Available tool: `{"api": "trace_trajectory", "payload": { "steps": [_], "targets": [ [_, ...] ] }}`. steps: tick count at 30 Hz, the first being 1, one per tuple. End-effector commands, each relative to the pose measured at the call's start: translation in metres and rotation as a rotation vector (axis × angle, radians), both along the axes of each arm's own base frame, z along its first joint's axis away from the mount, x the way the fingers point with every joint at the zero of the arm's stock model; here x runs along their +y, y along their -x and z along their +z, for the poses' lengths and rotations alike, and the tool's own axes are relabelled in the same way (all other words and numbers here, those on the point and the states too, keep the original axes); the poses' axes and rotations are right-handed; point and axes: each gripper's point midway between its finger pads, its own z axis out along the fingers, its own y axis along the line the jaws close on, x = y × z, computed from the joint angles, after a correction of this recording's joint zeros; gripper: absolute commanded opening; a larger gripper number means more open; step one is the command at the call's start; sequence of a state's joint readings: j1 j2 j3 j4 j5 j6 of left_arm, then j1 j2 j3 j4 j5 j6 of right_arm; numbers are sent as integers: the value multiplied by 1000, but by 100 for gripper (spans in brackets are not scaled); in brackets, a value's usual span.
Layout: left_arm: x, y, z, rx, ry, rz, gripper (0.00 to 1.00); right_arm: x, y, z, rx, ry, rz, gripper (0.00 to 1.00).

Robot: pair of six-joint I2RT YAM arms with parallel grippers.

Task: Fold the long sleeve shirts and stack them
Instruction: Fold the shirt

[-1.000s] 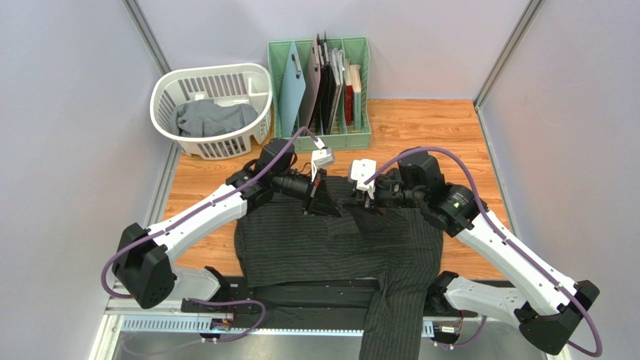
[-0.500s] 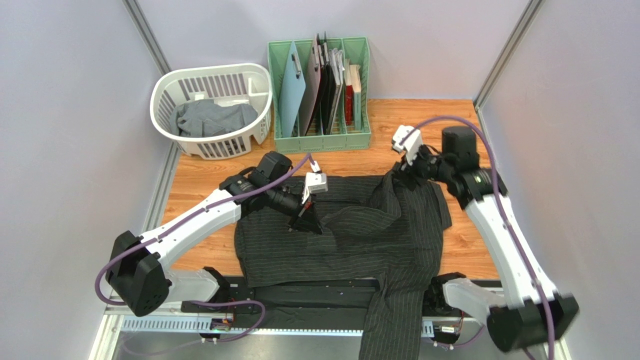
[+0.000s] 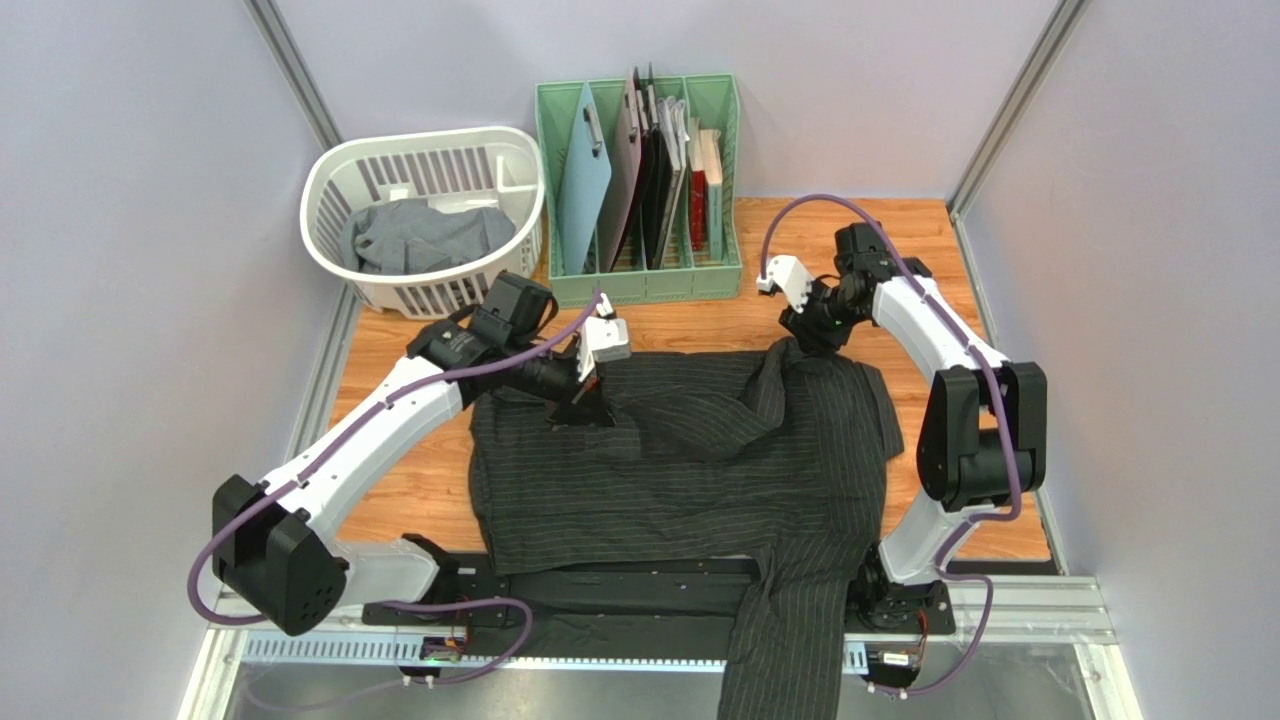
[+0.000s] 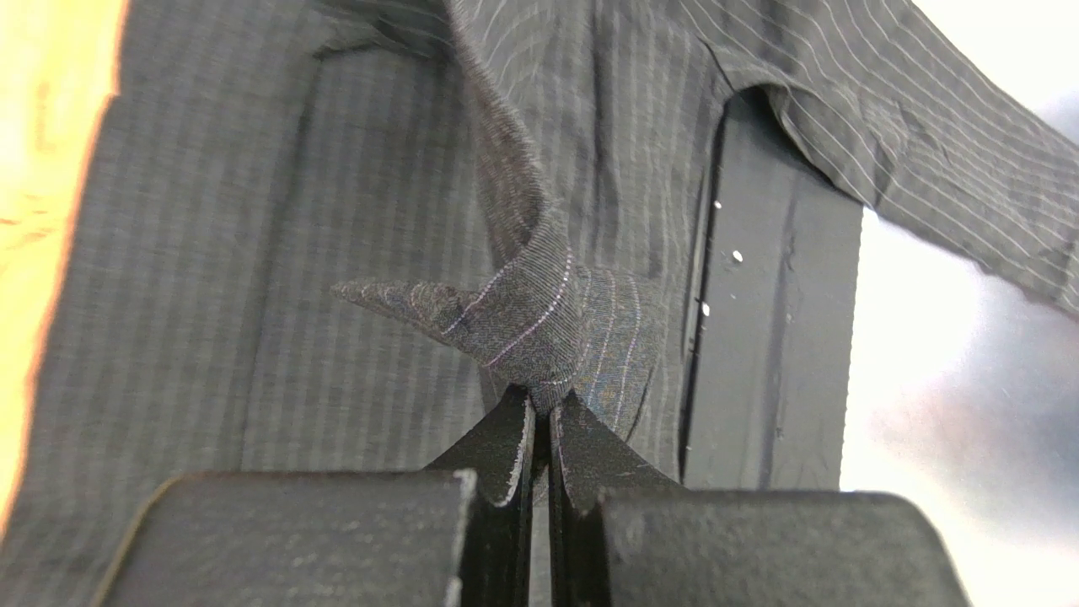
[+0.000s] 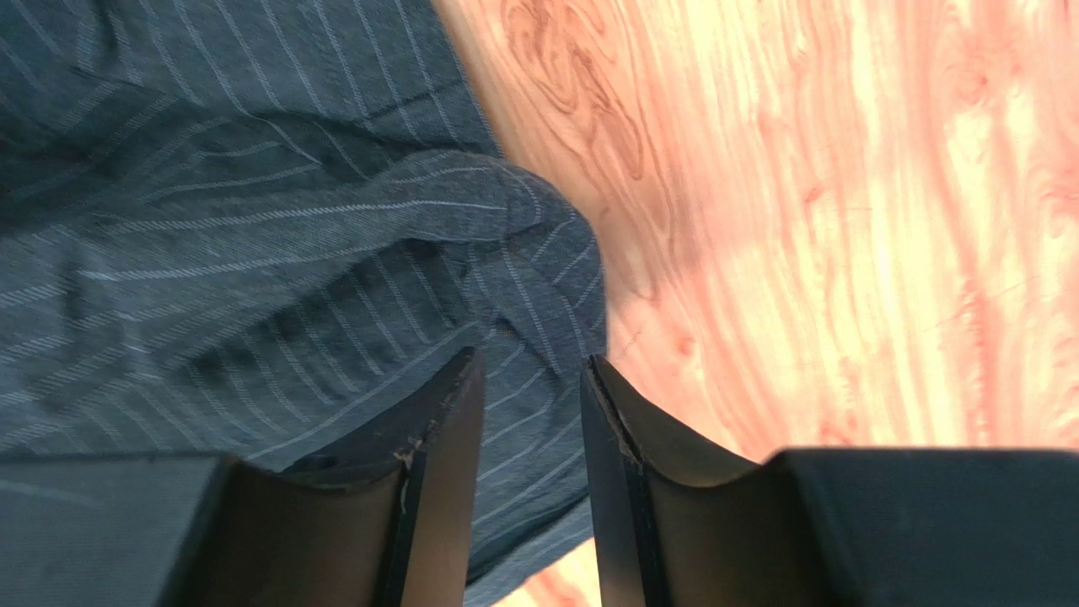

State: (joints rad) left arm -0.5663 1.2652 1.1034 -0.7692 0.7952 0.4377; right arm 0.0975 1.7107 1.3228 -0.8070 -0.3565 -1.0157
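Observation:
A black pinstriped long sleeve shirt (image 3: pixel 676 465) lies spread on the wooden table (image 3: pixel 902 248), one sleeve (image 3: pixel 781 645) hanging over the near edge. My left gripper (image 3: pixel 583 405) is at the shirt's far left part. In the left wrist view it (image 4: pixel 545 402) is shut on a raised fold of the pinstriped cloth (image 4: pixel 532 316). My right gripper (image 3: pixel 796 330) hovers at the shirt's far right corner. In the right wrist view its jaws (image 5: pixel 532 380) stand apart over the cloth (image 5: pixel 253 253), pinching nothing. A grey shirt (image 3: pixel 413 237) lies crumpled in the basket.
A white laundry basket (image 3: pixel 421 143) stands at the back left. A green rack (image 3: pixel 639 281) of boards and folders is beside it at the back middle. A black strip (image 3: pixel 631 585) runs along the near edge between the arm bases. Grey walls close both sides.
My right arm swung from the shirt's middle out to the far right, dragging that corner outward, and its jaws have come apart. My left gripper drew its fold to the left.

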Motion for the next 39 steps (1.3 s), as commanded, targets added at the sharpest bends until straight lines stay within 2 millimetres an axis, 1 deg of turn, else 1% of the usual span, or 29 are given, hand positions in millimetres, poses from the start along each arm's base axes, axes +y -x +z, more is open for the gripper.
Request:
{"api": "trace_trajectory", "payload": {
  "steps": [1,3,7,11,12,13,17,22,25,28,30,33,36,37,39],
  "targets": [
    [-4,-10,20,-33,56,-29,0,-7,-29,4,-124,71,51,37],
    [-5,-15,22,-23,63,-21,0,-9,-28,-6,-118,89,56,36],
    [-8,-25,26,-13,78,-11,0,-14,-34,-23,-100,111,48,34],
    [-10,-36,34,-19,93,3,0,-13,-33,-32,-78,108,51,34],
    [-9,-39,33,-16,90,9,0,-13,-32,-33,-73,106,51,34],
    [-10,-42,36,-26,95,10,0,-14,-30,-36,-65,110,56,34],
    [-10,-50,36,-40,92,12,0,-17,-24,-40,-47,108,64,34],
    [-9,-61,35,-38,84,28,0,-17,-16,-34,-34,86,71,35],
    [-8,-71,40,-53,91,42,0,-18,-10,-31,-26,84,83,36],
    [-9,-78,46,-65,99,49,0,-20,-10,-35,-28,93,85,39],
    [-10,-80,48,-64,103,46,0,-22,-13,-38,-32,98,72,39],
    [-10,-79,49,-59,103,42,0,-24,-23,-41,-57,105,43,36],
    [-9,-79,48,-60,95,45,0,-25,-36,-38,-105,105,15,26],
    [-9,-78,48,-64,95,42,0,-27,-40,-36,-123,110,-2,20],
    [-8,-79,48,-66,92,45,0,-30,-46,-31,-146,115,-21,14]
  ]
}}
